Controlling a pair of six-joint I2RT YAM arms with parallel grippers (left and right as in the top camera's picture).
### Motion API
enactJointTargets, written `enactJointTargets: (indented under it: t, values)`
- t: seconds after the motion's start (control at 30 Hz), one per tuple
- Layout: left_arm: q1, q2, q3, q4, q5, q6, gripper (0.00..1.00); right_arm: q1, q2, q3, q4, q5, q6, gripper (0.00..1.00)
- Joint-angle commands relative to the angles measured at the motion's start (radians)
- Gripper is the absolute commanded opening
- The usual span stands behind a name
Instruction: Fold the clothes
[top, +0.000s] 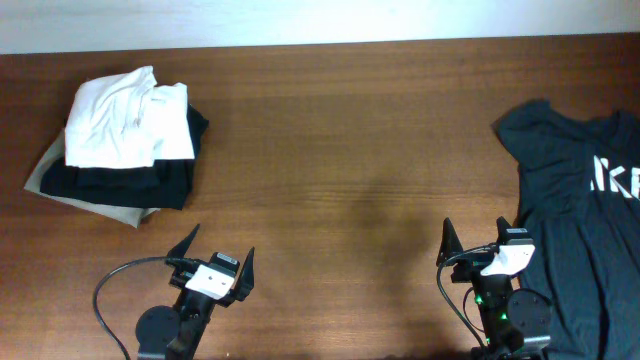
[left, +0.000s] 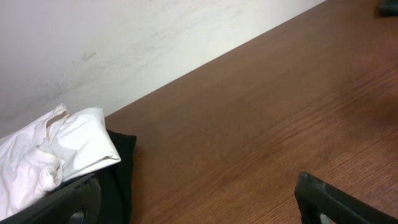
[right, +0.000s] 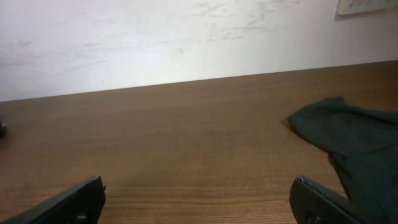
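Observation:
The dark teal T-shirt (top: 580, 200) with white lettering lies spread at the table's right side, partly cut off by the frame edge. Its sleeve shows at the right of the right wrist view (right: 354, 140). My right gripper (top: 472, 235) is open and empty near the front edge, just left of the shirt, not touching it; its fingers frame bare wood in the right wrist view (right: 198, 193). My left gripper (top: 218, 245) is open and empty at the front left, far from the shirt; its fingers show at the bottom of the left wrist view (left: 199, 196).
A stack of folded clothes sits at the back left: a white garment (top: 125, 120) on top of a black one (top: 130, 182), over a beige cloth (top: 50, 165). The stack shows in the left wrist view (left: 56, 155). A white wall runs behind the wooden table (top: 340, 150).

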Motion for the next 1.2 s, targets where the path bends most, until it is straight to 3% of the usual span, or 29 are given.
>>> enactJointTargets:
  t: [0.0,1.17]
  values:
    - [-0.004,-0.01,-0.009,0.005,-0.007,0.011,0.99,-0.005,-0.006,-0.008,0.0,0.005,0.004,0.99]
    - [-0.004,-0.01,-0.009,0.005,-0.007,0.011,0.99,-0.005,-0.006,-0.008,0.0,0.005,0.004,0.99]
